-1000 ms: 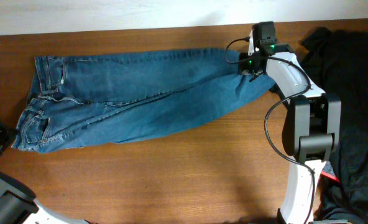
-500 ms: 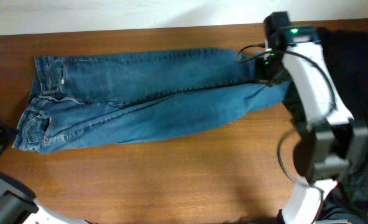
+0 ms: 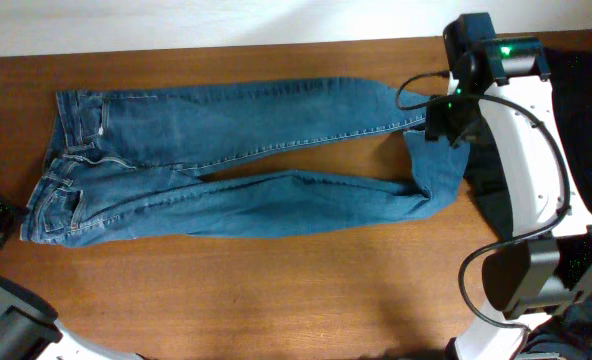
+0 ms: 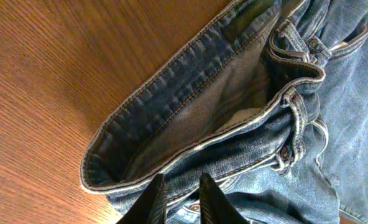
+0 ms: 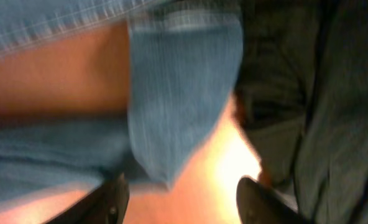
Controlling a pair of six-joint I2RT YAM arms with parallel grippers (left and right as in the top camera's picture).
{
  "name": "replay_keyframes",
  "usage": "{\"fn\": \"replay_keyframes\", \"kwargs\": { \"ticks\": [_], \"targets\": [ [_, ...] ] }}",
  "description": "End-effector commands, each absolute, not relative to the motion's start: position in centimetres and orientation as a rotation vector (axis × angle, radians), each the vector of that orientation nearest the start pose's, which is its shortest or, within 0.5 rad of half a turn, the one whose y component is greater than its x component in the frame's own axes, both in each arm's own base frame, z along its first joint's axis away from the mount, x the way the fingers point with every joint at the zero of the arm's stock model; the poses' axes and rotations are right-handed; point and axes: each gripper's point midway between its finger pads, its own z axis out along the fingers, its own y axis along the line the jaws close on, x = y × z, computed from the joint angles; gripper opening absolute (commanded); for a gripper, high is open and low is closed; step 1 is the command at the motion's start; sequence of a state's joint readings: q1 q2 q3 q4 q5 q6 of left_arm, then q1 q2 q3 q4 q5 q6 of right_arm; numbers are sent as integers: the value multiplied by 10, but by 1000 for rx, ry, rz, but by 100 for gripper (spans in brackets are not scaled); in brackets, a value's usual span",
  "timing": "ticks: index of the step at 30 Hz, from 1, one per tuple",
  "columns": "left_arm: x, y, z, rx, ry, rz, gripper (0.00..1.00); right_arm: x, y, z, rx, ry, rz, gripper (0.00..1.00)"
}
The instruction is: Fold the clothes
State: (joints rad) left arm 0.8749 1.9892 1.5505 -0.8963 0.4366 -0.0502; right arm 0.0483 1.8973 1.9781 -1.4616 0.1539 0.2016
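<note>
- Overhead: jeans (image 3: 226, 160) lie flat on the table (image 3: 276, 290), waist at the left-arm end. The near leg's end bends up beneath the right gripper (image 3: 444, 125).
- Right wrist: fingers stand apart, holding nothing.
- Left wrist: left gripper (image 4: 181, 199) fingers are nearly together over the waist; whether they grip cannot be told.

Light falls soft and even across the wooden surface (image 3: 276, 290) seen from above, everything sharp, though the wall (image 3: 176, 20) along the top edge is washed out (nearly pure white). The left wrist view is crisp and warm, every stitch of the jeans (image 4: 246, 124) in focus. The right wrist view is smeared with blur, with hot glare on the wood between its dark fingers (image 5: 112, 199).
</note>
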Motion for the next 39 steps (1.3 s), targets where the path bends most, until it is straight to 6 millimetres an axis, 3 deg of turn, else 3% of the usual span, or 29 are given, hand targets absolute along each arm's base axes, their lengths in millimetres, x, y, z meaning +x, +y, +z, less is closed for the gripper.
{"fn": "replay_keyframes", "kwargs": {
  "ticks": [1,4,12,16,20,30,39],
  "targets": [
    [334,289,98,-1139,2433,-394,18,420,-7,199,145,2849,-183,60],
    [334,289,98,-1141,2434,-396,18,431,-2,180,112,2876,-160,60],
    [334,289,98,-1140,2434,-397,18,436,14,116,-108,3035,-150,61],
    [334,289,98,-1140,2434,-397,18,436,18,95,-134,3079,-175,61],
    [334,289,98,-1141,2435,-397,18,435,13,84,-131,3105,-224,60],
    [334,289,98,-1140,2434,-396,18,424,7,82,-148,3149,-270,59],
    [334,289,98,-1140,2434,-396,18,405,5,66,-201,3225,-279,60]
  ]
}}
